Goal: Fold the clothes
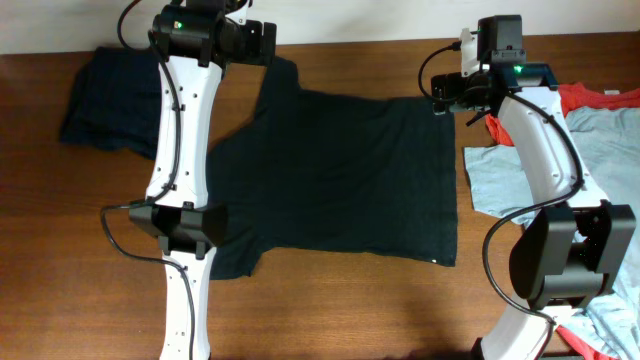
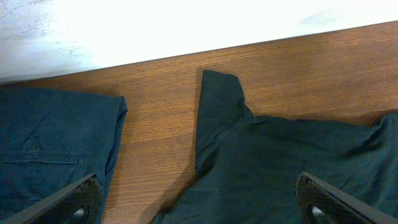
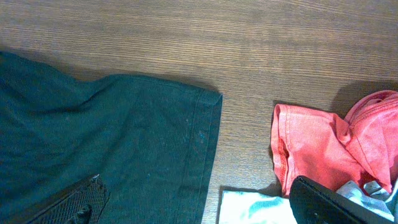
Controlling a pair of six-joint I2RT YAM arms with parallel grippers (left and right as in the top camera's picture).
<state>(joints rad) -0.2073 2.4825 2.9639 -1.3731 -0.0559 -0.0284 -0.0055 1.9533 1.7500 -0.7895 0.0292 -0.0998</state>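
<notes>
Black cotton-like cloth lies spread across the middle of the wooden table (image 1: 350,310): the black T-shirt (image 1: 340,180) is flat, its sleeves toward 9 o'clock and its hem toward 3 o'clock in the overhead view.

The fold appears not yet begun. The left gripper (image 1: 262,42) hangs with its fingers spread wide over the far sleeve (image 2: 217,106), at about 11 o'clock on the shirt. The right gripper (image 1: 443,98) is equally spread above the far hem corner (image 3: 208,102), at about 1 o'clock. Neither is pinching anything.

To do this step well, each claw should probably come down onto its own end of the far edge and take both layers of cloth. They should then lift together and carry that edge toward 6 o'clock, keeping it taut between them. The right claw needs care – the red-orange shirt (image 3: 311,149) lies just beside the hem corner at its 3 o'clock and could be caught by mistake.

The black shirt looks soft and matte – mostly smooth, with the far sleeve creased and slightly kinked. A small white label (image 1: 436,263) shows near the hem at 5 o'clock. A dark navy garment (image 1: 105,95) lies at the table's 10 o'clock, apart from the shirt. A light blue-grey shirt (image 1: 500,175) lies at 3 o'clock, just beside the hem.
</notes>
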